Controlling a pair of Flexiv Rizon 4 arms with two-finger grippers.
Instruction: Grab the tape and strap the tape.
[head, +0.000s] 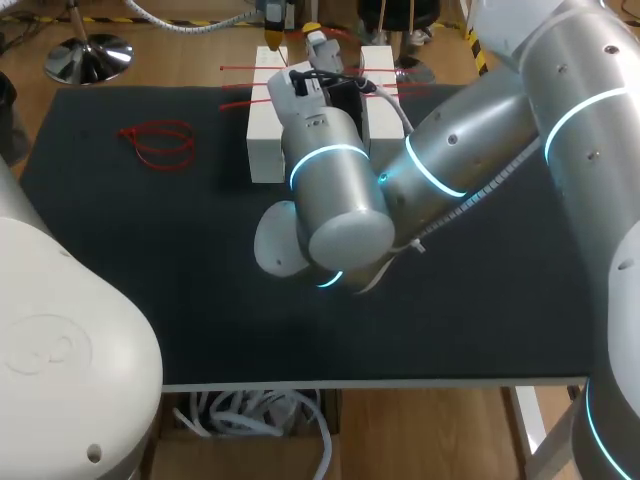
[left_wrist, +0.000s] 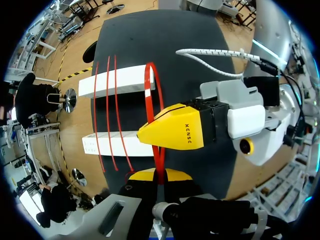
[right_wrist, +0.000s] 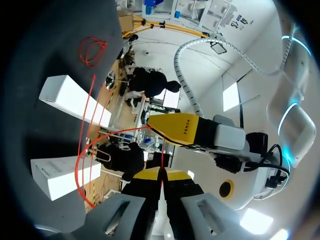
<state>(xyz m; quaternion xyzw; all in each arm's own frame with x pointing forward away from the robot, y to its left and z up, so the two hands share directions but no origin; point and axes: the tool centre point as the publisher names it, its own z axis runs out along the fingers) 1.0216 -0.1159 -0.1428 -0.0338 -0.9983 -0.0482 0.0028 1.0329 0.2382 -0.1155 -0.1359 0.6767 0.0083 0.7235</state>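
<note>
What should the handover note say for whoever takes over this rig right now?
Grippers: the left gripper is shut on the red strap. The right gripper is shut on the same strap, close beside it.
Things: the strap curves in a loop at the end of the two white blocks. Other straps lie across both blocks, and a spare bundle lies on the table's left side.
Done: strap grabbed and bent round.
Left: I cannot see the ends joined, so probably threading and tightening.

From above, the right arm (head: 440, 170) covers the gap between the white blocks (head: 268, 135) and most of the red tape (head: 238, 68) crossing them. Beyond the blocks, the left gripper (head: 274, 35) seems cropped.
</note>
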